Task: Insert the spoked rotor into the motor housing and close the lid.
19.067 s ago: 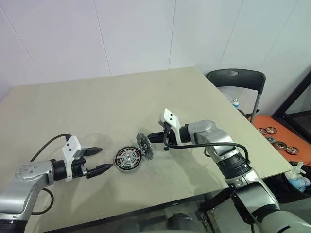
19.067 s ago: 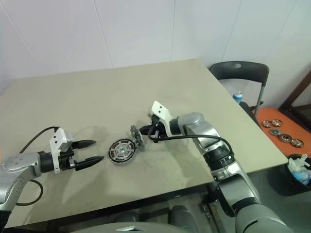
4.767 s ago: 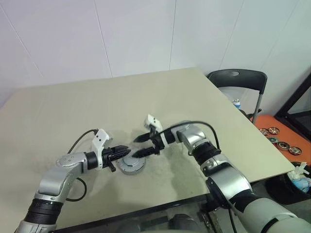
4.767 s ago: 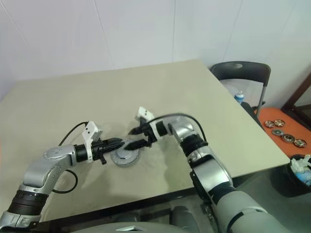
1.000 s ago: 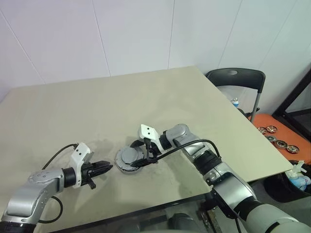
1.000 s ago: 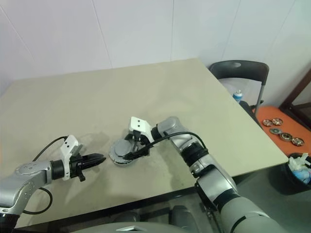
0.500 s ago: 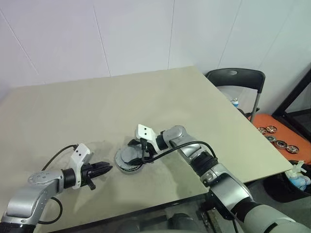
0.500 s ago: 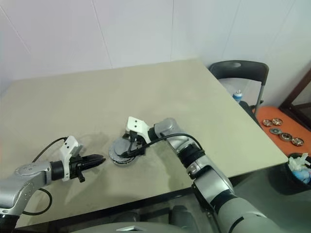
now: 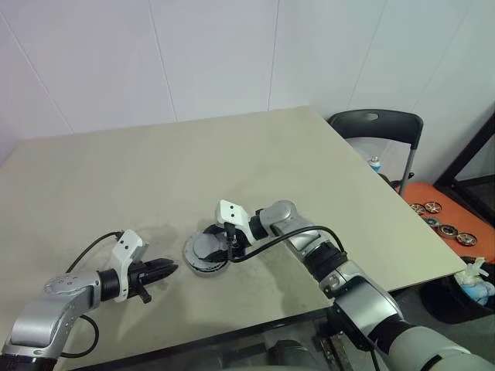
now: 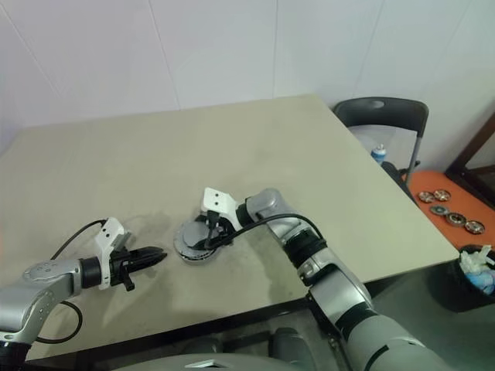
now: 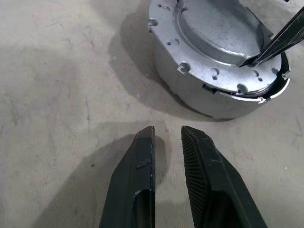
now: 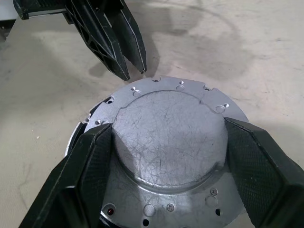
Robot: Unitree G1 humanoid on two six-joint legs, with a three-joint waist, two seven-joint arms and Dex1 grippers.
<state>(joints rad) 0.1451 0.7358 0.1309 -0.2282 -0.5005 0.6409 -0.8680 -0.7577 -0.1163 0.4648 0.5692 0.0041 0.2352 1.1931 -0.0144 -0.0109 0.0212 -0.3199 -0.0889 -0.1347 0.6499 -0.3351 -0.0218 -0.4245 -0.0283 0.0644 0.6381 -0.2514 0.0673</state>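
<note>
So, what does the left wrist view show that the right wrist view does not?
Left wrist view: the gap on the housing side where the lid sits slightly lifted, with one right fingertip on the lid. Right wrist view: both right fingers around the lid's raised centre, and the left gripper tips nearly together beside the rim. Both: the lid's plain grey top on the table.

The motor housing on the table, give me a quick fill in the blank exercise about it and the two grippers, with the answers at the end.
1. The lid lies ____ on top of the motor housing.
2. The right gripper has one finger on each side of the lid's raised ____.
3. The left gripper hovers beside the housing with ____ between its fingers.
4. The housing rests on the beige ____.

Missing words: tilted; centre; nothing; table
</note>
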